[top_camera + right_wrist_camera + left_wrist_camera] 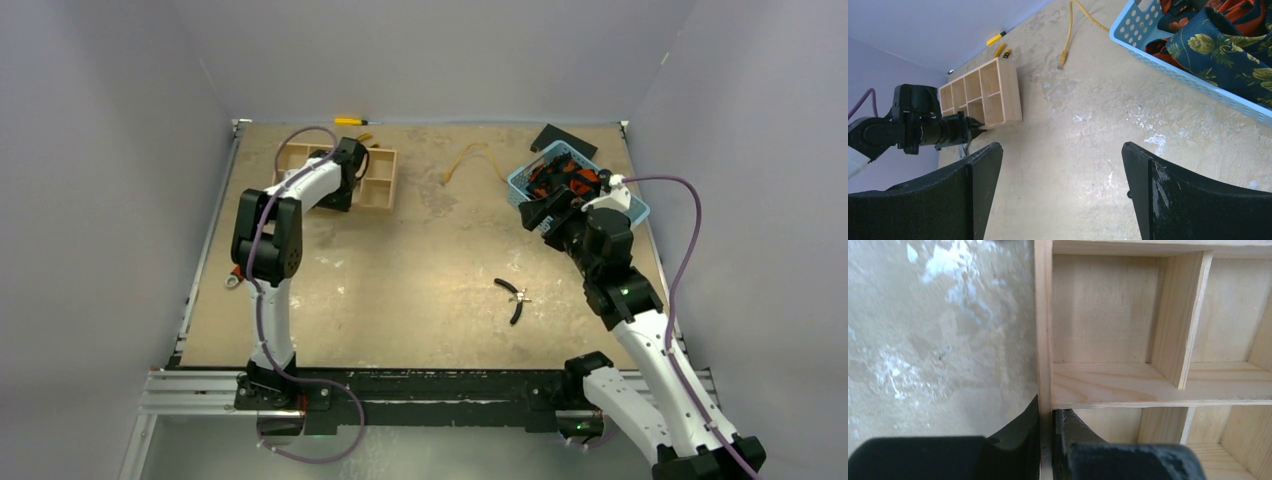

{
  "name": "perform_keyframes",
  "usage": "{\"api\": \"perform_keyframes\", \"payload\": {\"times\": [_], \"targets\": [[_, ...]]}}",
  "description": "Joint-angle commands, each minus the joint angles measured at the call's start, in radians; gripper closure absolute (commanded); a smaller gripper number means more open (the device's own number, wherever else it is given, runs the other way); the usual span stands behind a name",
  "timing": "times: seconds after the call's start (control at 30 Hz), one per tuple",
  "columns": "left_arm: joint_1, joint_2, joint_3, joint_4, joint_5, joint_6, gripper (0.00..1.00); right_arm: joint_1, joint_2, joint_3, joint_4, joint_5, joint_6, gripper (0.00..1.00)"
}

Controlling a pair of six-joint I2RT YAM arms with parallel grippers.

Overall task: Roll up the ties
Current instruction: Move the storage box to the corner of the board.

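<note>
The ties lie bundled in a light blue basket [632,206] [1168,65] at the back right. One tie [1228,55] is dark navy with a gold pattern, and orange-red fabric [1248,10] [560,182] shows behind it. My right gripper [535,215] [1060,147] hangs open over bare table just left of the basket, with nothing between its fingers. My left gripper [335,197] [1046,407] is at the back left. It is shut on the outer wall of a wooden compartment box [378,185] [1108,385] [1003,95], one finger outside and one inside a compartment.
A yellow cable [465,160] [1068,35] lies between box and basket. Black pliers [515,298] rest mid-table toward the front. A yellow screwdriver [350,121] [995,38] sits at the back edge, and a black flat object [562,140] lies behind the basket. Grey walls enclose the table.
</note>
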Motion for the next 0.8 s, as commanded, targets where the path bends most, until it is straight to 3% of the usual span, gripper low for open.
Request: {"api": "perform_keyframes", "payload": {"times": [0.0, 0.2, 0.37, 0.47, 0.6, 0.77], "targets": [[0.083, 0.009, 0.034, 0.01, -0.067, 0.015, 1.0, 0.009, -0.009, 0.042, 0.015, 0.029, -0.009, 0.06], [0.156, 0.061, 0.059, 0.061, -0.045, 0.115, 0.97, 0.01, -0.006, 0.048, 0.014, 0.03, -0.01, 0.06], [0.174, 0.045, 0.041, 0.118, 0.01, 0.22, 0.46, 0.01, -0.006, 0.054, 0.009, 0.042, -0.012, 0.05], [0.182, -0.013, -0.019, 0.187, 0.054, 0.288, 0.29, 0.01, 0.004, 0.065, 0.007, 0.043, -0.011, 0.03], [0.184, -0.111, -0.072, 0.239, 0.087, 0.39, 0.2, 0.009, 0.006, 0.087, -0.002, 0.056, -0.013, 0.02], [0.184, -0.243, -0.138, 0.32, 0.11, 0.549, 0.19, 0.01, 0.0, 0.101, 0.002, 0.064, -0.014, 0.03]]}}
